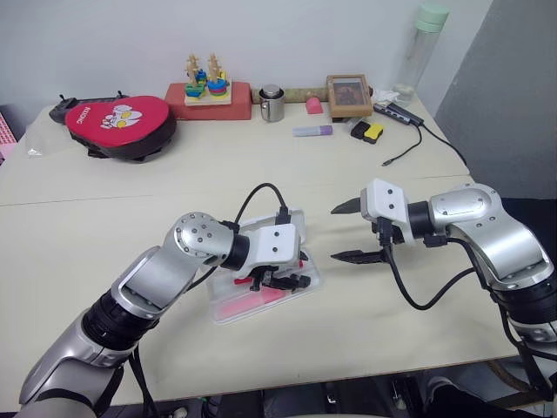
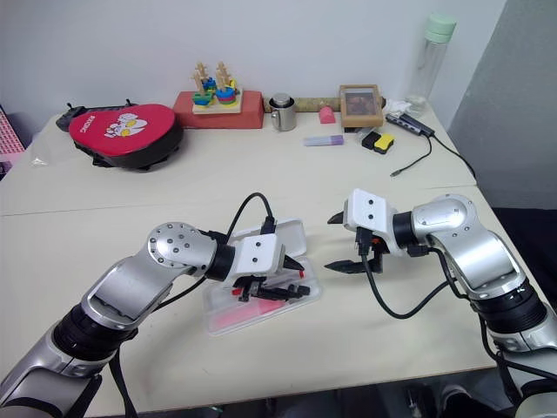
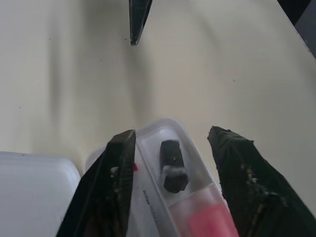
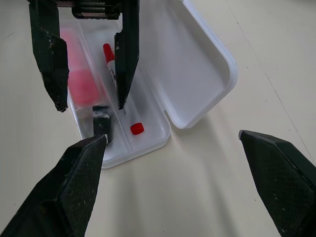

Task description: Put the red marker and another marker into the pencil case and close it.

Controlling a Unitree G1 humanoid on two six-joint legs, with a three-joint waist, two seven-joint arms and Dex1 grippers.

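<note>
The pencil case point(image 4: 148, 98) lies open on the counter point(image 1: 130, 218) in front of me, its lid point(image 4: 192, 64) folded back flat beside the tray. The red marker point(image 4: 109, 59) rests lengthwise in the narrow compartment next to the lid, and its small red end point(image 4: 137, 129) lies at the end of that same compartment. The pink marker point(image 4: 81, 81) lies in the other compartment, with its black tip point(image 3: 173, 165) at the end of the case nearest my right gripper.

My left gripper point(image 1: 283, 277) hangs over the tray with its jaws parted and holding nothing. One finger point(image 4: 126, 54) points down along the divider beside the red marker, and the other finger point(image 4: 49, 59) stands over the outer wall by the pink marker, so the pink marker's compartment lies between them. I cannot tell whether either fingertip touches the plastic.

My right gripper point(image 1: 352, 231) hovers just beside the short end of the case, jaws spread wide and empty, apart from the case.

At the back of the counter I see a red pouch point(image 1: 120, 122), a wooden stacking toy point(image 1: 207, 80), a metal cup point(image 1: 271, 103), a purple marker point(image 1: 312, 131), a small picture frame point(image 1: 349, 94) and a clear bottle with a green cap point(image 1: 421, 48).
</note>
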